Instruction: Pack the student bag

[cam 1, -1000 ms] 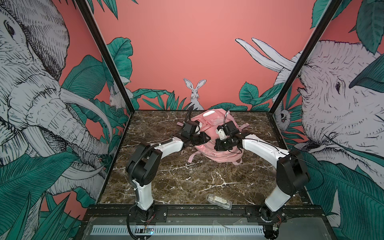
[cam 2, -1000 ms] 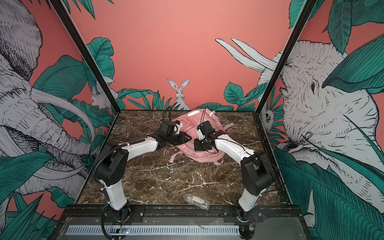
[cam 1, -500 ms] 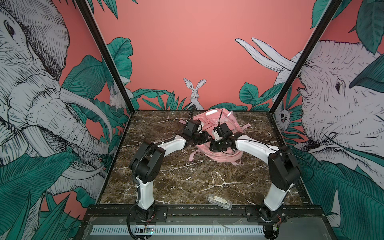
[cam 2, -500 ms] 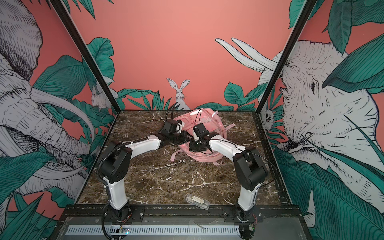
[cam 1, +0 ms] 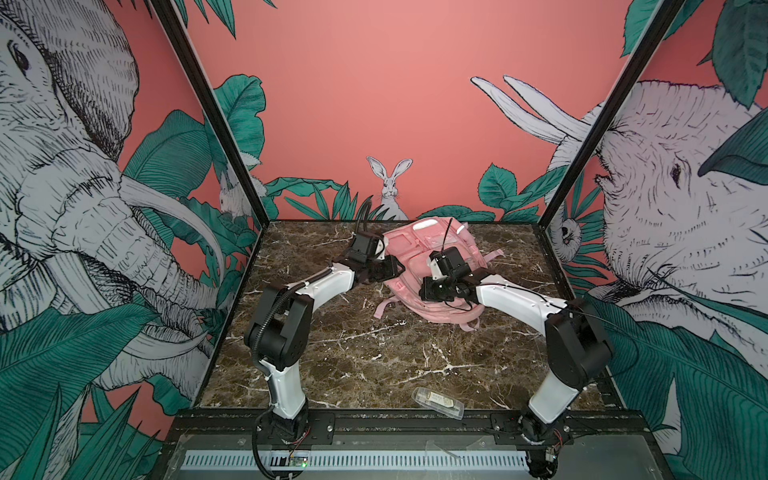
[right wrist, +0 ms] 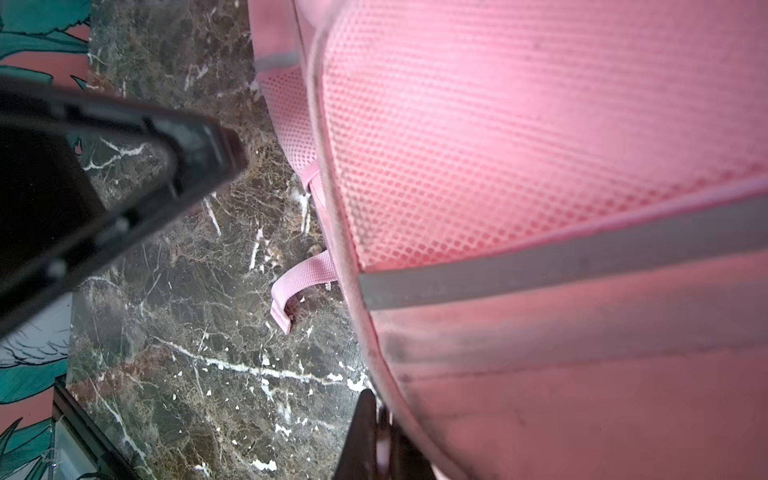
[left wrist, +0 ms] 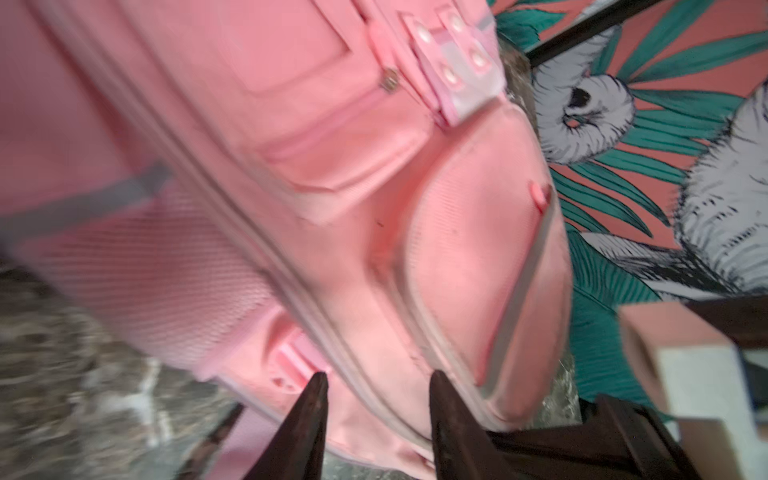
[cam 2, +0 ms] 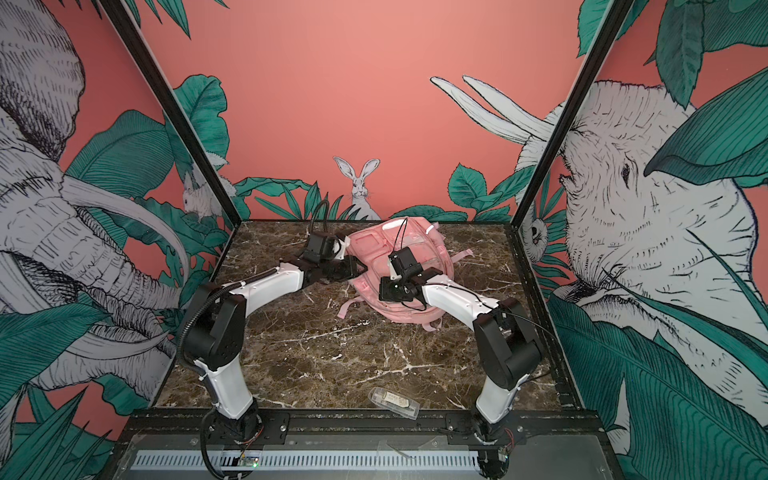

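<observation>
At centre-left in both top views, the left gripper (left wrist: 378, 399) is spreading its jaws wider than a second ago, and its wrist is drifting slightly toward the upper left. In its wrist view the two dark fingertips (left wrist: 313, 399) are standing partly apart, straddling the piped seam of the student bag (cam 1: 415, 249). They are probably letting go of it rather than pinching it. The blur is hiding whether either pad is still touching fabric.

The bag is lying front-up at the upper centre of the marble table (cam 1: 374, 353), close to the back wall and turning slightly clockwise. I judge that a hold on the bag is ending and that packing proper is yet to begin.

Right of centre, the right gripper (right wrist: 376, 440) is keeping its jaws pressed fully together against the bag's lower piped edge. A pale sliver is showing between them, perhaps a zip pull.

A clear case (cam 1: 437, 402) is lying untouched at the lower centre-right of the table, well apart from the bag.
</observation>
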Robot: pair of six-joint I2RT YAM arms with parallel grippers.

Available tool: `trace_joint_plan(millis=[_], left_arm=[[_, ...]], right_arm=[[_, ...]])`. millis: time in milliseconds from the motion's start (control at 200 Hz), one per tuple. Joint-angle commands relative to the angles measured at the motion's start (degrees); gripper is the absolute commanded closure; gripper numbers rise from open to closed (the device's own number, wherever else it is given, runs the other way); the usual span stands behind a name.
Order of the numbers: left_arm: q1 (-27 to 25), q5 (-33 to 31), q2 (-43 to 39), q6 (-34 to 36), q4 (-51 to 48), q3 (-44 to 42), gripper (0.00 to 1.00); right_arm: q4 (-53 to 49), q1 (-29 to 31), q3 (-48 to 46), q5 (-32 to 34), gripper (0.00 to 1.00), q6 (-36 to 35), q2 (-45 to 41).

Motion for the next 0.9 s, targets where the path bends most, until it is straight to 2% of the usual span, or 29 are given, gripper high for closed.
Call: trace_joint_plan(millis=[0,155,265,435,575,735,895], left_arm=[[0.3,-1.5,0.7,4.4,-6.1,3.8,0.55],[0.9,-2.8,3.7,5.1,-6.3,4.9,0.51],[1.1,-0.6,6.4,3.7,-5.0,6.1,0.49],[1.1,-0.4,9.2,2.6,-4.4,7.3,0.48],[1.1,2.2,11.4,0.6,-2.3,6.9,0.48],[1.0,4.5,11.8,-2.3,2.9,4.1,0.61],[1.1,5.8,11.2,-4.3,6.5,1.8,0.82]], right_arm=[[-0.8,-0.6,-2.2,0.6,1.00,-1.3,-4.3],[-1.9,-1.9,-5.4,0.8,1.00,-2.2,-8.8],[-3.1,-2.6,-6.4,1.1,1.00,-3.0,-10.7],[-4.6,-3.2,-6.2,0.8,1.00,-4.0,-11.3],[-4.0,-3.3,-5.8,-1.3,1.00,-3.9,-10.1],[-2.3,-2.9,-5.6,-3.5,1.00,-2.8,-7.9],[-0.9,-1.7,-5.1,-3.5,1.00,-2.0,-5.8]])
